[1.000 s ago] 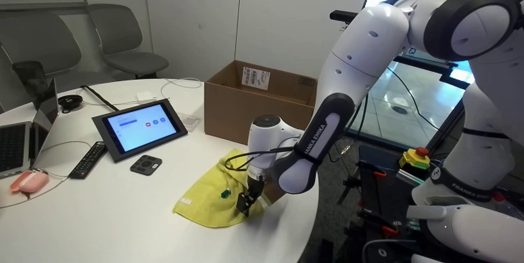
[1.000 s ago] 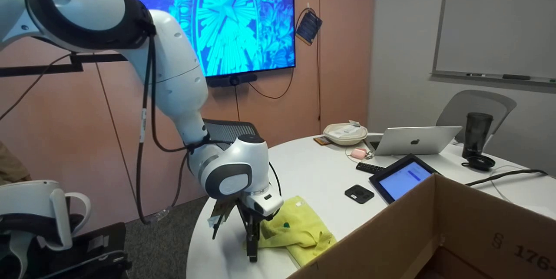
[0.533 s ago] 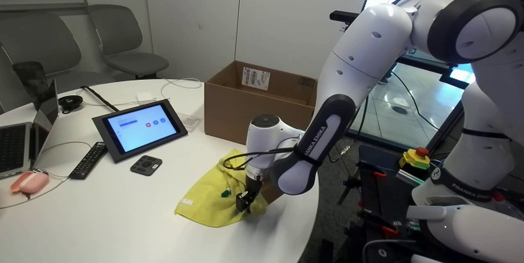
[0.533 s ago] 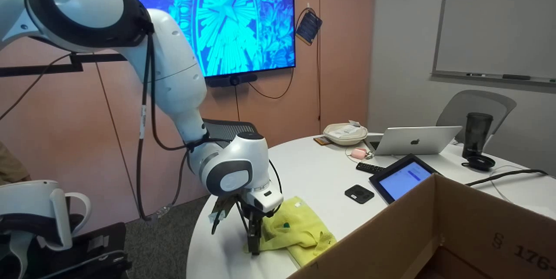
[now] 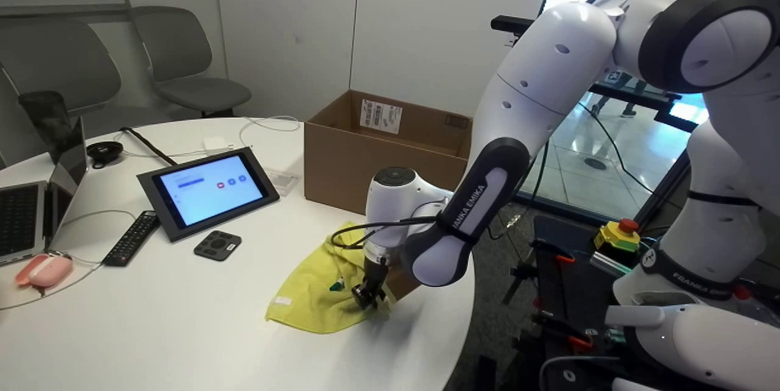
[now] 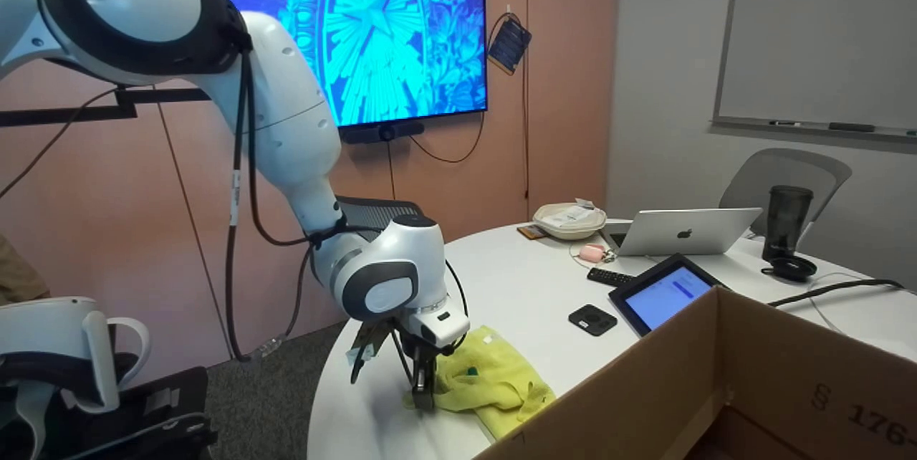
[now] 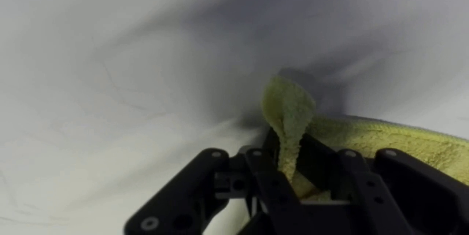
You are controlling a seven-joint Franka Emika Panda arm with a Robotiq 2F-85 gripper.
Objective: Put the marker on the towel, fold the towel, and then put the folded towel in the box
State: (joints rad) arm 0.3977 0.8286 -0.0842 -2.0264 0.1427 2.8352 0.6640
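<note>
The yellow-green towel [image 5: 304, 293] [image 6: 494, 397] lies partly bunched on the white table, close to its edge, with a crumpled fold on the side toward the box. On it the green end of the marker [image 5: 337, 285] peeks out in both exterior views; the rest of the marker is hard to make out. My gripper [image 7: 288, 145] has its fingers closed on a pinched corner of the towel, which bulges out past the fingertips in the wrist view. Beyond the towel stands the cardboard box [image 5: 384, 165], open at the top, a white label on its inner wall.
A black tablet [image 5: 210, 190] leans on the table, with a small round-buttoned control [image 5: 217, 245] and a remote [image 5: 131, 237] near it. A laptop [image 5: 30, 208] and a pink case [image 5: 49, 270] are farther off. The table's edge [image 5: 466, 330] runs close by the gripper.
The jaws have come together on the towel's corner. My gripper has stayed at about the same height, and the towel's labelled end has been drawn a little toward it.
</note>
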